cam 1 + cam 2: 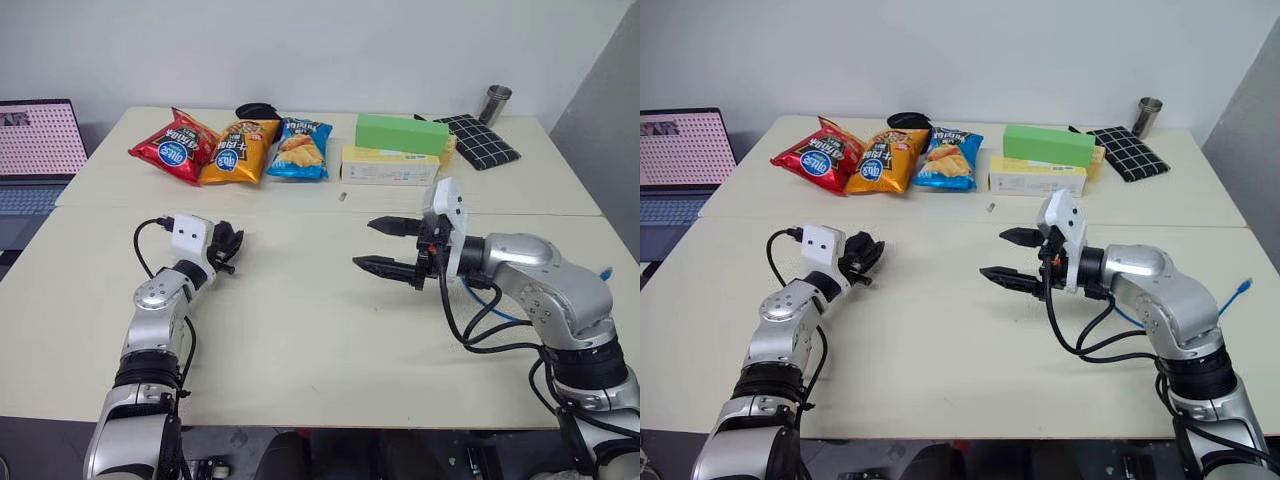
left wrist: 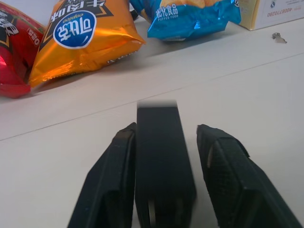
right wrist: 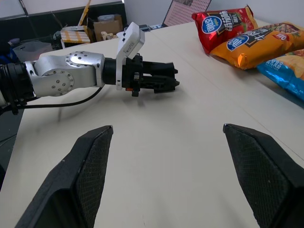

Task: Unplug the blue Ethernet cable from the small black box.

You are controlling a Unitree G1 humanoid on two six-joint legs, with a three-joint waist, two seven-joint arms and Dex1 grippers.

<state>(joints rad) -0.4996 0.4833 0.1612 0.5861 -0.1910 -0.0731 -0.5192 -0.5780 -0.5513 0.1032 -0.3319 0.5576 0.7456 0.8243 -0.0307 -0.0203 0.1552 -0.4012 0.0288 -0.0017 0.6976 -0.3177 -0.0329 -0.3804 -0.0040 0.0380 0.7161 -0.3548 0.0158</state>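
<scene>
The small black box (image 2: pixel 159 156) stands between the fingers of my left gripper (image 1: pixel 228 247), low over the left side of the table. One finger (image 2: pixel 111 171) lies against the box and a narrow gap shows beside the other, so the jaws are open. No cord comes out of the box. The blue Ethernet cable (image 1: pixel 1237 292) lies on the table at the right, mostly hidden behind my right arm, with another short piece (image 1: pixel 1125 318) showing under the black wires. My right gripper (image 1: pixel 363 244) hovers mid-table, pointing toward the left gripper, wide open and empty.
Three snack bags (image 1: pixel 238 150) lie along the far side, beside a green box (image 1: pixel 400 132) stacked on a yellow one (image 1: pixel 388 167). A checked cloth (image 1: pixel 480 140) and a metal cup (image 1: pixel 494 104) sit at the far right. A laptop (image 1: pixel 35 150) stands at the left.
</scene>
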